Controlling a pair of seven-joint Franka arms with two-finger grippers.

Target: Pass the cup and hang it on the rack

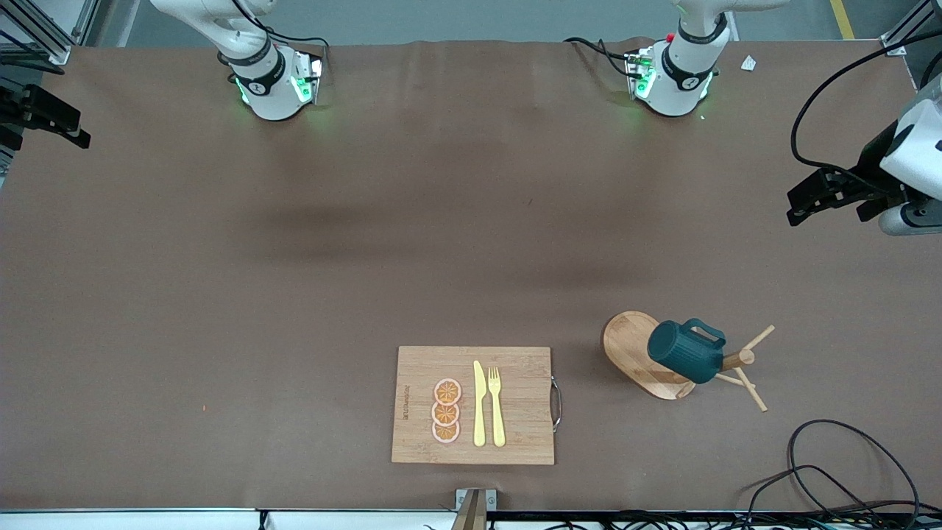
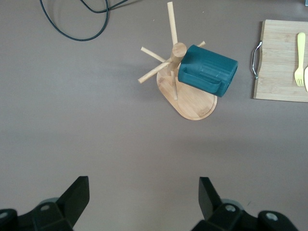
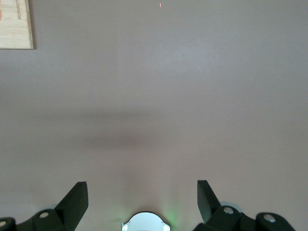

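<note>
Nearest the front camera lies the bamboo cutting board (image 1: 472, 405), with three orange slices (image 1: 446, 411), a yellow knife (image 1: 479, 403) and a yellow fork (image 1: 496, 405) on it, all untouched by either arm. At about three o'clock from the board, toward the left arm's end of the table, stands the rack (image 1: 646, 355). The cup (image 1: 686, 352) already hangs on it, tilted, its dark teal body over the oval base and its handle sticking out free at the side; from the left wrist view the cup (image 2: 208, 70) sits against the post with bare pegs fanning away from it.

Both arms wait, well apart from the rack. The left gripper (image 1: 828, 195) hovers over the table edge at roughly one o'clock from the rack, fingers spread wide and holding nothing, as its own wrist camera shows (image 2: 143, 199). The right gripper (image 1: 44, 118) hangs over the table's edge at the right arm's end, at about ten o'clock from the board, fingers likewise wide and empty (image 3: 142, 199).

By the look of it, the hanging is finished and the task is at its close. Nothing more seems needed beyond keeping both arms clear so the cup is not knocked off its peg.
</note>
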